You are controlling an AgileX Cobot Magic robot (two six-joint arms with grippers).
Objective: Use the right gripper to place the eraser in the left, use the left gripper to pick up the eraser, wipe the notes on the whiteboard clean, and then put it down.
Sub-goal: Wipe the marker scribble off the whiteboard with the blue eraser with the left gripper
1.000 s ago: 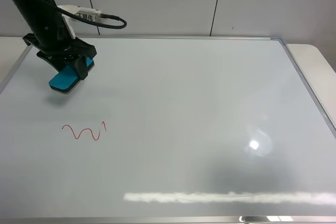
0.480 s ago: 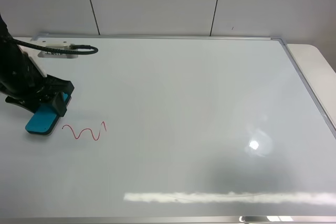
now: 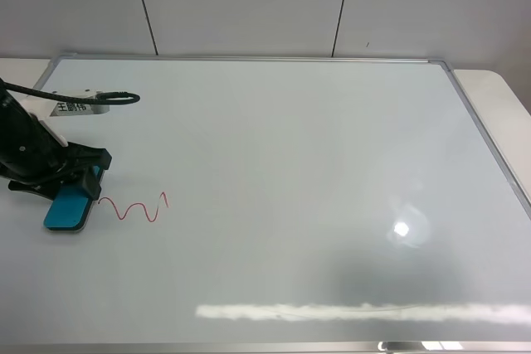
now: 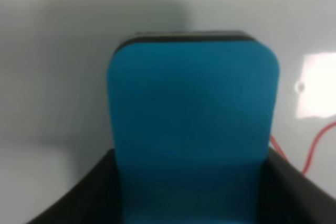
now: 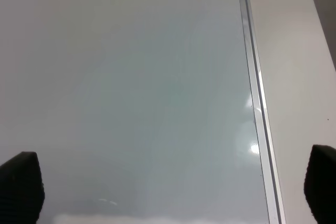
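Eraser [image 3: 68, 209], turquoise with a thin black felt edge, sits just left of the notes [image 3: 133, 207], low on the whiteboard [image 3: 290, 163] and apparently flat against it; the left gripper [image 3: 73, 181] has its black fingers [image 4: 79, 198] clamped on the eraser's two long sides, with the free end of the block poking out past them. In the left wrist view the eraser [image 4: 191, 129] fills most of the picture, and a red stroke of the notes [image 4: 315, 150] shows close beside one long side; whether felt and ink touch cannot be told. Behind the notes and to their left, the arm's white module [image 3: 70, 105] and looping black cable [image 3: 108, 97] hang over the board. Nothing stands between the eraser and the notes. Right of the notes the board is bare and glossy, marked only by a round glare spot [image 3: 401, 228] and a pale reflected streak [image 3: 357, 312] nearer the camera; farther right runs the silver frame [image 3: 485, 147], then pale tabletop [image 3: 498, 97]; a grey panelled wall [image 3: 249, 6] rises behind. The right gripper [image 5: 170, 192], out of the high view, has its jaws spread wide over bare board beside the frame [image 5: 254, 103], holding nothing.
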